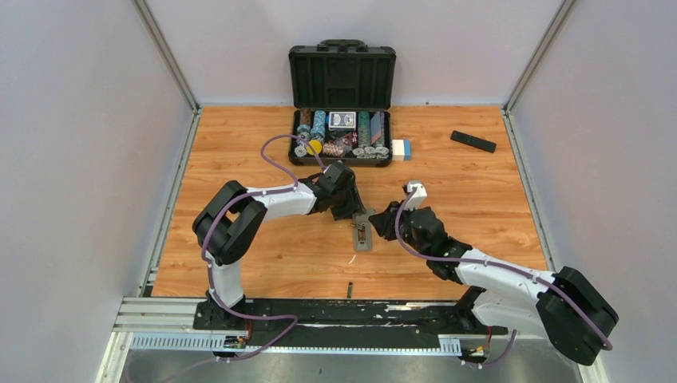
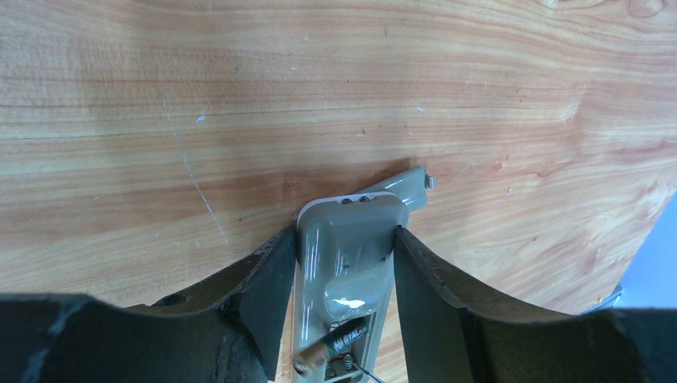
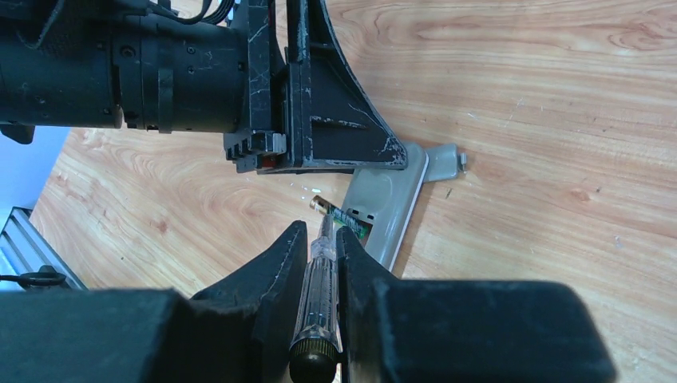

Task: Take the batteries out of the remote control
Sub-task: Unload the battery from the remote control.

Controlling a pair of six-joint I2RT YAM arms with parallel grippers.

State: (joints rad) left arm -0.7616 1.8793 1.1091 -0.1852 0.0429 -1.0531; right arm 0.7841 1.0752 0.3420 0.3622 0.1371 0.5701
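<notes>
Screwdriver (image 3: 318, 307) in right gripper (image 3: 321, 233), wrist view

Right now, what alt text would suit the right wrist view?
The right gripper pinches a clear-handled screwdriver, its tip at a battery in the open grey remote. The left gripper straddles the remote's far end on the wooden table.
</notes>
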